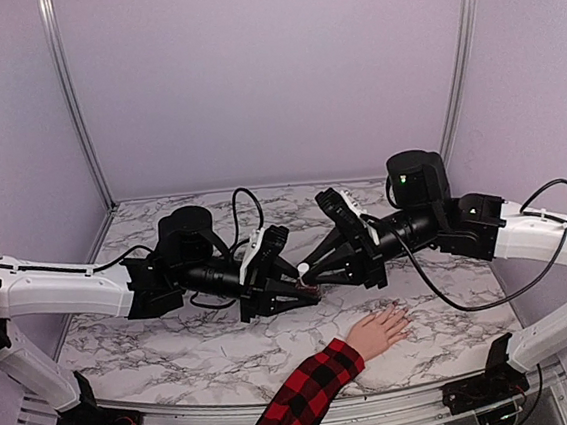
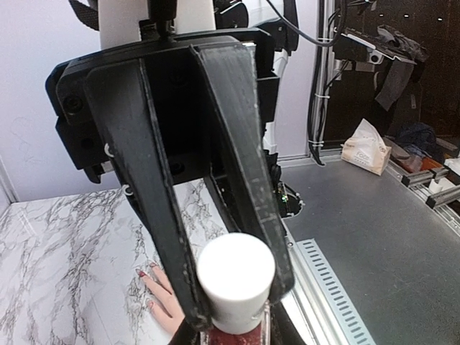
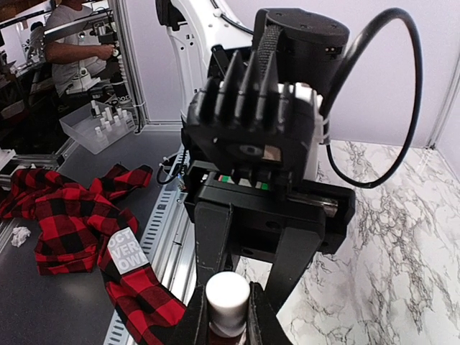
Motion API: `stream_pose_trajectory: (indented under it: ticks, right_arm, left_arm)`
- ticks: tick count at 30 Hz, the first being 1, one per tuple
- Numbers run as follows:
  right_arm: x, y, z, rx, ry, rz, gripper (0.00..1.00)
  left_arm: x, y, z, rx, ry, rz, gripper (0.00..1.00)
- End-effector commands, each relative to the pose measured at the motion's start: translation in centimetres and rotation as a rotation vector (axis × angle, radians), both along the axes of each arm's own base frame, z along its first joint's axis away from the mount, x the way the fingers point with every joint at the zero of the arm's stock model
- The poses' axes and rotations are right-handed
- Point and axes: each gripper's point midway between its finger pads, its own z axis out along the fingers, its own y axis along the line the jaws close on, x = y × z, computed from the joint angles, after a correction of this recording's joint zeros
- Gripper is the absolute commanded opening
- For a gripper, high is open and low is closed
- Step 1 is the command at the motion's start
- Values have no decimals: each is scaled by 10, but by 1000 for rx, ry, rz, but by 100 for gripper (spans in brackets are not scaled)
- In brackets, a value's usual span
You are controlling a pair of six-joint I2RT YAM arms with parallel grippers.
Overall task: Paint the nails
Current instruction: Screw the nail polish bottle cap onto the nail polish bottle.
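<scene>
Presently left gripper (image 2: 237,302) clamps polish bottle (image 2: 233,338), right gripper (image 3: 228,320) seemingly pinches its white cap (image 3: 228,300); uneven twisting risks spillage near nails (image 2: 142,272)

— Where does the hand (image 1: 380,331) lie?
— On the desk (image 1: 175,333), close to the near edge, right of the middle. Its sleeve (image 1: 303,396) runs back leftward over that edge. The nails (image 2: 142,273) are at the end pointing toward the far right corner.
— And the bottle (image 2: 236,273)?
— Over the middle of the desk, behind the hand and to its left. The left gripper (image 1: 307,296) reaches it from the left side and the right gripper (image 1: 309,273) from the right, so it sits between them.
</scene>
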Motion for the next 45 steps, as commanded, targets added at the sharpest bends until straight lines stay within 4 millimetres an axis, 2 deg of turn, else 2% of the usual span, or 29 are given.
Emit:
stream_pose_trajectory:
  ticks: [1,14,28,33,34,39,41,45]
  right_arm:
    - [9,3,9,16,-28,-67,0]
    - [47,5,0,-22,-34,-273,0]
    - [87,-7,-2,-33,-48,-514,0]
    - [93,-9,-6,-32,-37,-555,0]
    - [92,-10,-6,-30,-38,-549,3]
    - [78,-17,9,19,-50,-489,41]
    - [76,-20,13,32,-56,-485,46]
    - [67,-17,14,36,-49,-423,48]
  left_arm:
    - [41,2,12,-20,-39,230,0]
    - [77,8,11,-7,-48,436,0]
    - [106,13,10,1,-43,597,0]
    - [113,12,8,11,-43,631,0]
    - [113,12,6,13,-45,627,0]
    - [99,9,1,30,-56,544,0]
    - [91,7,0,31,-55,490,0]
    - [73,0,-1,30,-44,379,0]
